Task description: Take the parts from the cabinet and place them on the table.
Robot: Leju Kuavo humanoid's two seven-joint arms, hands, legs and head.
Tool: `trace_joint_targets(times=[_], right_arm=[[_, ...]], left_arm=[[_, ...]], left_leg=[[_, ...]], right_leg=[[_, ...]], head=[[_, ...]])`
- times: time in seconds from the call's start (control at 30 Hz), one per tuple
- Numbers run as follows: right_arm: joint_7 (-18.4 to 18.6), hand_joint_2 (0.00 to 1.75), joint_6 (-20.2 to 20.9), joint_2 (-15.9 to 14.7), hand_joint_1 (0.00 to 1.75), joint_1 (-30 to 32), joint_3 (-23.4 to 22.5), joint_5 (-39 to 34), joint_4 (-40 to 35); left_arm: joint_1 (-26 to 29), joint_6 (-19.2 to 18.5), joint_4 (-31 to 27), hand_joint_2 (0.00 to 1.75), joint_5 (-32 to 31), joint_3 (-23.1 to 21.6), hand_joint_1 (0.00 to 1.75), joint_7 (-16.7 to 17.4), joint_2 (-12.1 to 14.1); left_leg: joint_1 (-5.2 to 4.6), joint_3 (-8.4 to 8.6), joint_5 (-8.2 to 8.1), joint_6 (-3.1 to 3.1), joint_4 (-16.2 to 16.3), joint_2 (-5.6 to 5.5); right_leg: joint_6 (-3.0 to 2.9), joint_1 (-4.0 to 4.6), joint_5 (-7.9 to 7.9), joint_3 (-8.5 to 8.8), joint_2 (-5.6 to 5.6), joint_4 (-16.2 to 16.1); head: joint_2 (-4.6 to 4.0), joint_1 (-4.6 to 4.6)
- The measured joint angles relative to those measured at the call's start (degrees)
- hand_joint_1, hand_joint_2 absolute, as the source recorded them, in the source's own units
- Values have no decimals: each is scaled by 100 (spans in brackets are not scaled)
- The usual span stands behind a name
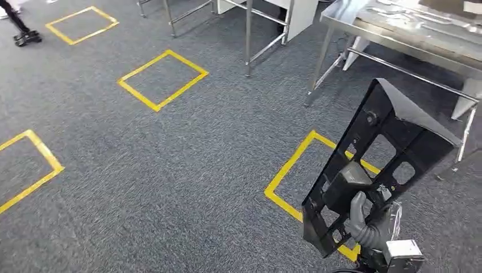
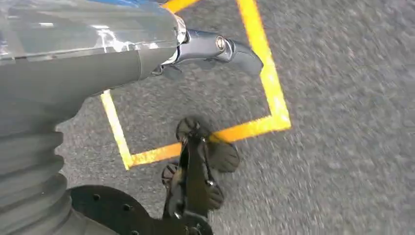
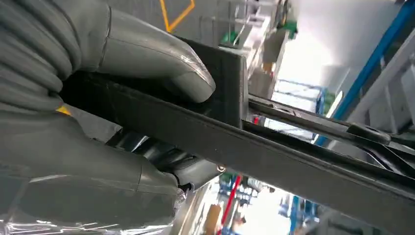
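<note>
My right hand (image 1: 369,219) grips a black plastic panel (image 1: 392,136) with several cut-outs near its lower end and holds it upright and tilted, low at the right of the head view. In the right wrist view the grey thumb and fingers (image 3: 147,54) clamp the panel's edge (image 3: 274,152). The steel table (image 1: 398,34) stands ahead at the upper right, with flat parts lying on its top. My left hand (image 2: 215,46) hangs over the carpet with a dark finger stretched out and nothing in it.
Yellow taped squares mark the grey carpet, one (image 1: 162,79) ahead at the centre and one (image 1: 290,170) just under the panel. Metal frame legs (image 1: 249,40) stand at the top centre. A person's shoe (image 1: 25,37) is at the far upper left.
</note>
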Motion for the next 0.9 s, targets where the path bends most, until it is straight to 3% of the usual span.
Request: trace_joint_targets(times=[0.07, 0.1, 0.13, 0.17, 0.2, 0.27, 0.3, 0.33, 0.37, 0.4, 0.43, 0.47, 0.57, 0.6, 0.63, 0.67, 0.7, 0.73, 0.77, 0.8, 0.83, 0.9], right_arm=[[2, 175, 39, 2, 175, 11, 0, 35, -9], [4, 175, 59, 2, 175, 10, 2, 41, -26], [0, 175, 57, 2, 175, 23, 7, 52, -39], [5, 175, 59, 2, 175, -19, 9, 57, -50], [13, 175, 61, 2, 175, -56, 9, 57, -48], [18, 175, 72, 2, 175, -64, 18, 57, -44], [20, 175, 72, 2, 175, -64, 20, 59, -35], [28, 175, 70, 2, 175, -66, 22, 59, -31], [28, 175, 70, 2, 175, -69, 22, 59, -31], [28, 175, 70, 2, 175, -72, 22, 59, -35], [28, 175, 68, 2, 175, -78, 22, 59, -37], [35, 175, 68, 2, 175, -79, 22, 59, -37], [33, 175, 61, 2, 175, -27, 20, 52, -63], [33, 175, 63, 2, 175, -7, 20, 52, -83], [29, 175, 63, 2, 175, 20, 18, 52, -107], [28, 175, 63, 2, 175, 4, 17, 52, -120], [31, 175, 63, 2, 175, -4, 18, 52, -118], [28, 175, 63, 2, 175, 0, 20, 52, -118], [31, 175, 63, 2, 175, 7, 20, 52, -118], [33, 175, 63, 2, 175, 20, 20, 52, -116], [33, 175, 63, 2, 175, 23, 20, 52, -116], [33, 175, 66, 2, 175, 22, 20, 52, -118]], left_arm=[[-34, -2, 0, 175, 9, 0, 0, -9, 0], [-43, -4, 0, 175, 13, 0, 0, -13, -29], [-48, -7, 0, 175, 20, 0, 0, -15, -31], [-42, -7, 0, 175, 24, 2, 0, -35, -28], [-25, -7, 0, 175, 28, 2, 0, -46, -28], [4, -7, 0, 175, 37, 4, 0, -48, -28], [6, -7, 0, 175, 46, 4, 0, -48, -28], [1, -7, 0, 175, 52, 4, 0, -54, -35], [-3, -11, 0, 175, 52, 4, 0, -61, -44], [-6, -22, 0, 175, 48, 4, 0, -66, -53], [-6, -30, 0, 175, 31, 4, 0, -76, -52], [0, -35, 0, 175, 17, 4, 0, -81, -52], [-34, -59, 0, 175, 0, 4, 0, -94, -52], [-48, -63, -2, 175, 0, 4, 0, -96, -52], [-50, -68, -2, 175, 0, 4, 0, -98, -52], [-35, -68, -2, 175, 0, 4, 0, -101, -52], [-31, -81, -2, 175, 0, 2, 0, -101, -52], [-27, -83, -2, 175, 0, 2, 0, -101, -52], [-12, -83, 0, 175, 0, 2, 0, -98, -52], [-2, -83, 0, 175, 0, 2, 0, -98, -50], [0, -83, 0, 175, 0, 2, 0, -98, -50], [7, -83, 0, 175, 0, 2, 0, -98, -50]], left_leg=[[-30, 33, 11, 54, -7, 113], [63, 55, 71, 114, -105, 236], [43, 74, 89, 135, -135, 298], [43, 72, 94, 180, -142, 384], [30, 66, 93, 181, -142, 466], [16, 65, 73, 179, -137, 633], [17, 70, 63, 175, -136, 714], [17, 83, 49, 162, -135, 796], [17, 104, 34, 146, -135, 863], [17, 138, 9, 122, -134, 927], [3, 176, -17, 91, -131, 989], [-37, 183, -53, 47, -121, 1035], [-31, 251, -81, -46, -143, 1205], [-20, 280, -109, -91, -140, 1235], [9, 267, -185, -125, -51, 1005], [11, 139, -388, -123, 241, 747], [20, -71, -622, -127, 676, 615], [16, -329, -858, -133, 1202, 544], [13, -546, -994, -137, 1619, 524], [13, -681, -970, -130, 1823, 522], [13, -656, -809, -117, 1702, 518], [14, -290, -201, -70, 755, 445]], right_leg=[[78, -29, 35, -16, 139, -38], [114, -6, 33, -19, 187, -21], [125, 21, -63, -76, -164, 91], [143, 24, -285, -234, -457, 406], [172, 10, -524, -456, -613, 857], [217, -27, -792, -834, -695, 1616], [235, -40, -733, -864, -710, 1663], [248, -55, -538, -742, -734, 1418], [248, -65, -299, -505, -773, 988], [239, -65, -50, -179, -909, 410], [218, -49, 6, 56, -1179, -37], [159, 4, -25, 71, -1224, -64], [60, 43, -46, 22, -995, -39], [5, 2, -19, 48, -920, -85], [-28, -23, 1, 87, -865, -112], [-66, -26, 5, 86, -813, -116], [-86, -22, 7, 85, -757, -115], [-100, -10, 2, 83, -684, -114], [-106, 2, -1, 82, -602, -106], [-109, 10, -4, 86, -501, -96], [-112, 12, -8, 93, -417, -85], [-92, 13, -22, 106, -227, -54]], head=[[0, 0], [0, 0], [0, 2], [0, 22], [0, 24], [0, 24], [0, 24], [0, 24], [0, 24], [0, 24], [0, 24], [0, 24], [0, 24], [0, 24], [0, 22], [0, 20], [0, 20], [0, 20], [0, 20], [0, 20], [0, 20], [0, 20]])
